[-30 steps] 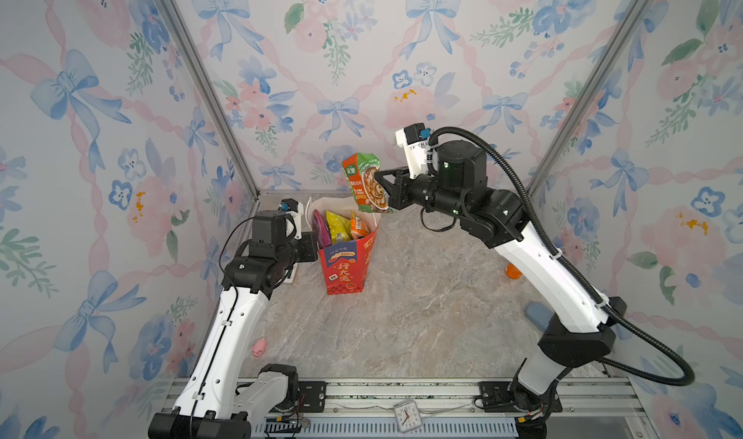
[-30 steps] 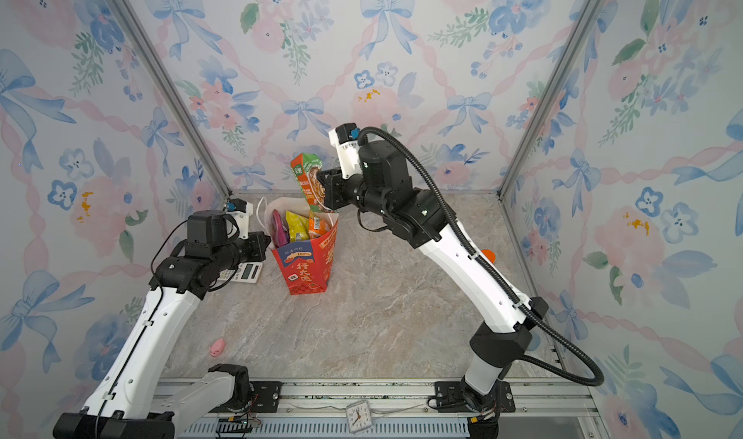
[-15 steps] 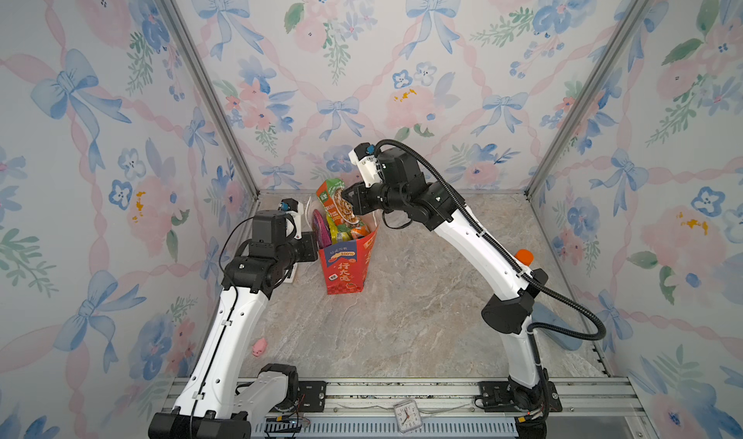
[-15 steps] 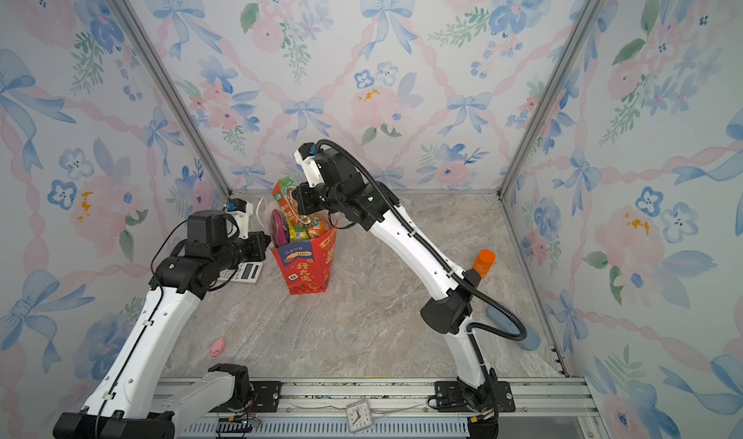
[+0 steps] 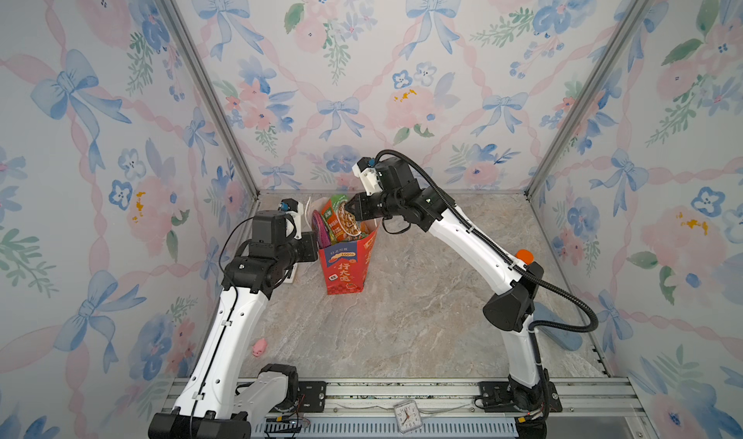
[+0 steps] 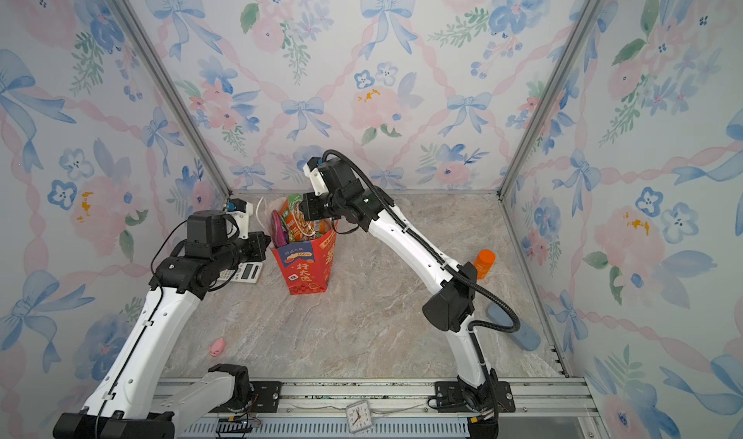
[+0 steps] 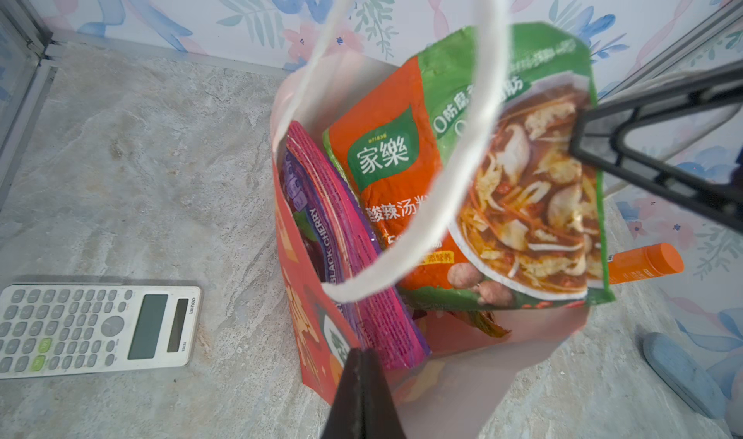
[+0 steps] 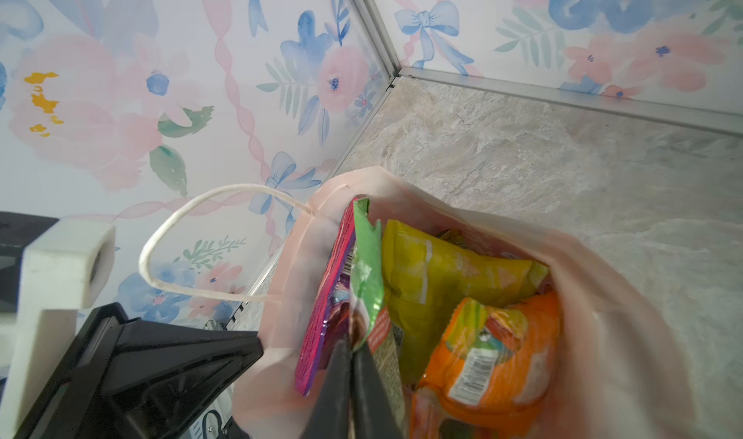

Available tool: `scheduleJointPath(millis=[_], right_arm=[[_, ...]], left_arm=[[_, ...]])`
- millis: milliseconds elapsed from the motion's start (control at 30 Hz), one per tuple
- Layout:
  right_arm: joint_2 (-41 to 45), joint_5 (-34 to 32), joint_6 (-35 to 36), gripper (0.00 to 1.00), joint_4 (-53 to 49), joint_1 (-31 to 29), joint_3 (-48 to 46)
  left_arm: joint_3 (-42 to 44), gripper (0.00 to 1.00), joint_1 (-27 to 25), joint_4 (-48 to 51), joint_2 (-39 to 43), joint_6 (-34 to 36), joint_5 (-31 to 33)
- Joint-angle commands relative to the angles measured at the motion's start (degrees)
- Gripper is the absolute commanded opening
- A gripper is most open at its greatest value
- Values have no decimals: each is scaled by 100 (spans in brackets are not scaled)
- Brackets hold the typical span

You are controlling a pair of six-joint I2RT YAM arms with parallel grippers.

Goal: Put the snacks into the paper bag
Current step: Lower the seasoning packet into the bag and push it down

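My right gripper (image 8: pixel 350 372) pinches the green-and-orange packet (image 5: pixel 341 220), half inside the paper bag (image 5: pixel 341 270), which stands near the far-left corner of the bench (image 5: pixel 422 320) (other snacks (image 8: pixel 442 280) already sit inside); my left gripper (image 7: pixel 359 380) is clamped on the bag's rim.

Robot test cell, lab rig. Left arm (image 5: pixel 229 336) and right arm (image 5: pixel 474 236) bolted to metal rail (image 5: pixel 402 390) at near edge. Aluminium posts (image 5: pixel 197 67) frame booth. Floral bow wallpaper (image 5: pixel 362 95) on panel walls, marble-look tabletop (image 5: pixel 402 336). Small clock (image 5: pixel 407 416) on rail.
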State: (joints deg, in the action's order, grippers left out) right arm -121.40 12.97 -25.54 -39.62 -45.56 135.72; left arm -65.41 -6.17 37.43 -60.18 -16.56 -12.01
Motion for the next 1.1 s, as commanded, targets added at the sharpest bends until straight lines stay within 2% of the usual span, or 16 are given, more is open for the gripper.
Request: scheduleJointPath(millis=[0,100,167,333,500,767,1067], right_arm=[[316,-458,239,43,-79,29,7],[537,-857,559,59,-141,-58,-24],[672,-1146,825,61,-160,-174,-59],[718,-1927,1610,51,-327,-639,42],[297,-2422,2067,50,-829,-905,541],[-236,-2651,2263,48,-1102,-895,806],[-1087,-2326,2117,46,-1380,-626,1283]], left_arm=[[-52,0,29,-16,14,82,-83],[-58,0,33,-16,-9,82,-98],[-60,0,29,-16,-19,82,-105],[-76,0,29,-16,-34,74,-117],[-69,0,29,-16,-41,73,-122],[-122,0,29,-16,-101,65,-151],[-119,0,29,-19,-108,65,-135]])
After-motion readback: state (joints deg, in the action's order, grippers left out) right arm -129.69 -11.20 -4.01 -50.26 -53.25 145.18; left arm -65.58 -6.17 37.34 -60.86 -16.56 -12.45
